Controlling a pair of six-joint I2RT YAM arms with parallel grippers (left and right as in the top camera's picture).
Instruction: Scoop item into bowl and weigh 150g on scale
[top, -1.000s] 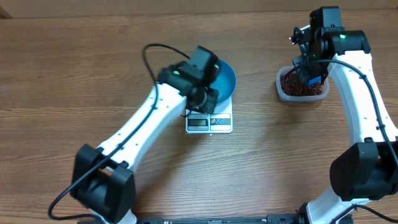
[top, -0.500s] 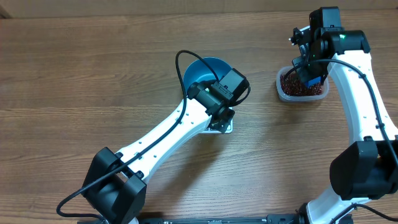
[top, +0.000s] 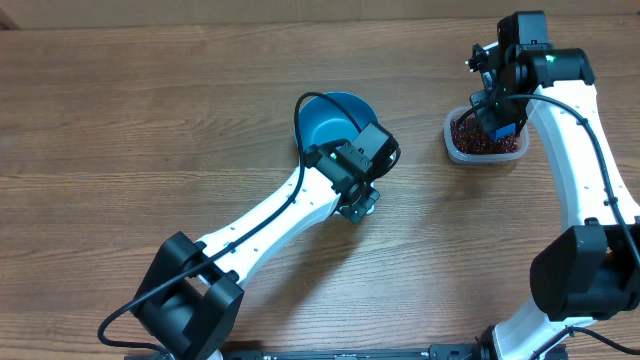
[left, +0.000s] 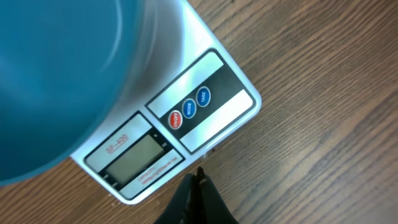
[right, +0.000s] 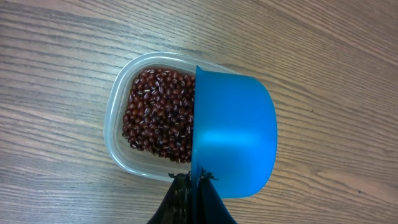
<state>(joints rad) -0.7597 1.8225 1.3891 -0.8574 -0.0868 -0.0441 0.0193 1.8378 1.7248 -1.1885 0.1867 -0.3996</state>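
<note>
Tightly closed and holding nothing, the left gripper (left: 199, 183) hangs over the front edge of the scale (left: 205, 109), its black fingertips pressed together just beside the grey display and the three round buttons. The blue bowl (left: 56, 74) sits on the scale and overhangs its platform. Well apart, on the right side of the table (top: 120, 120), the right gripper (right: 189, 186) has its fingers drawn narrow on the blue scoop (right: 233, 134). It holds the scoop above one side of the clear tub (right: 115, 124), where the red-brown beans (right: 155, 115) lie heaped. From overhead, the left arm covers most of the scale. Brown wood-grain tabletop fills every view, and little of the room shows beyond it.
</note>
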